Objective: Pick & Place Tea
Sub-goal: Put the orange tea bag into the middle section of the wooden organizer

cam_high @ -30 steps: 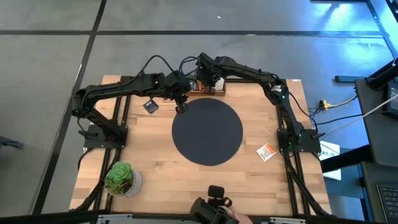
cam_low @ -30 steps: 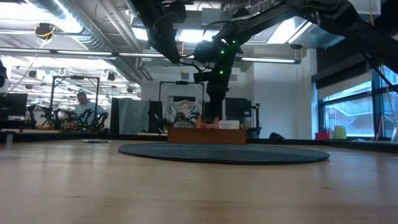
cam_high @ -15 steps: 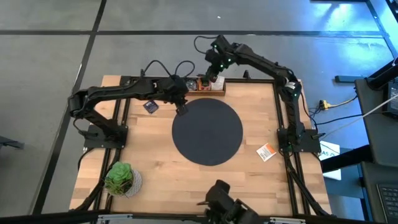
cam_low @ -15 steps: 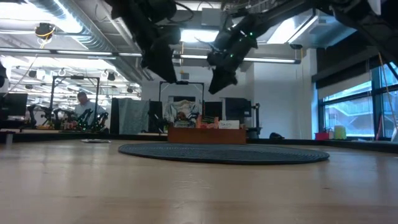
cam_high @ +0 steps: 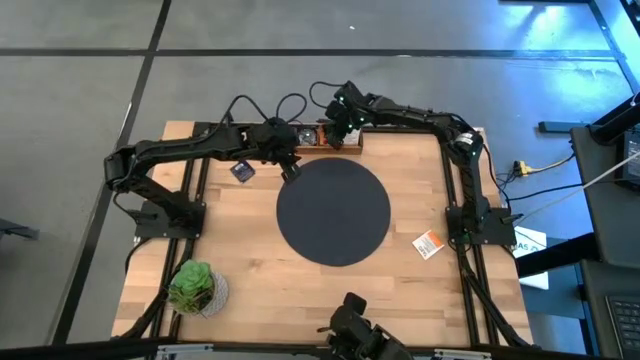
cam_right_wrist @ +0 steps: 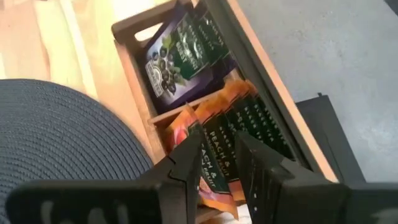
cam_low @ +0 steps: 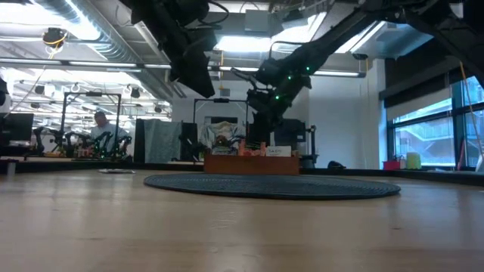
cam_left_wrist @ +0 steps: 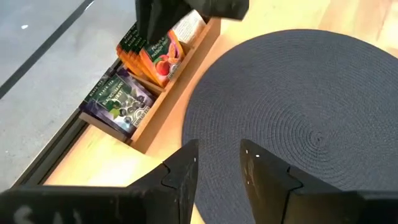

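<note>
- Grippers converge at the table's far edge in the high view: the right gripper (cam_high: 340,128) hangs over the wooden tea box (cam_high: 335,141), while the left gripper (cam_high: 290,170) hovers beside it, above the rim of the round mat (cam_high: 333,211). One dark packet (cam_high: 241,170) lies on the table (cam_high: 250,270) out to the left gripper's side, an orange one (cam_high: 429,244) sits well apart near the right arm's base, and a plant (cam_high: 192,285) stands in the near corner.
- Low view: the right gripper (cam_low: 259,130) points down just above the box (cam_low: 252,163) behind the mat (cam_low: 272,185), a stance that suggests it is lining up to pluck a packet. The left gripper (cam_low: 198,75) is raised higher, apparently kept out of the way. A person (cam_low: 99,127) sits in the room beyond.
- Left wrist view: its fingers (cam_left_wrist: 186,168) stand slightly apart, gripping nothing, over the mat (cam_left_wrist: 292,118). Ahead, the box (cam_left_wrist: 180,68) holds purple packets (cam_left_wrist: 120,99) and orange packets (cam_left_wrist: 155,53) upright in separate compartments, with the other arm's gripper above the orange ones.
- Right wrist view: its fingers (cam_right_wrist: 186,158) are parted a little and empty, directly over the orange packets (cam_right_wrist: 221,146); purple packets (cam_right_wrist: 180,56) fill the compartment beyond. The packets stand on edge in the box (cam_right_wrist: 134,59), so their top edges are open to a pinch from above.
</note>
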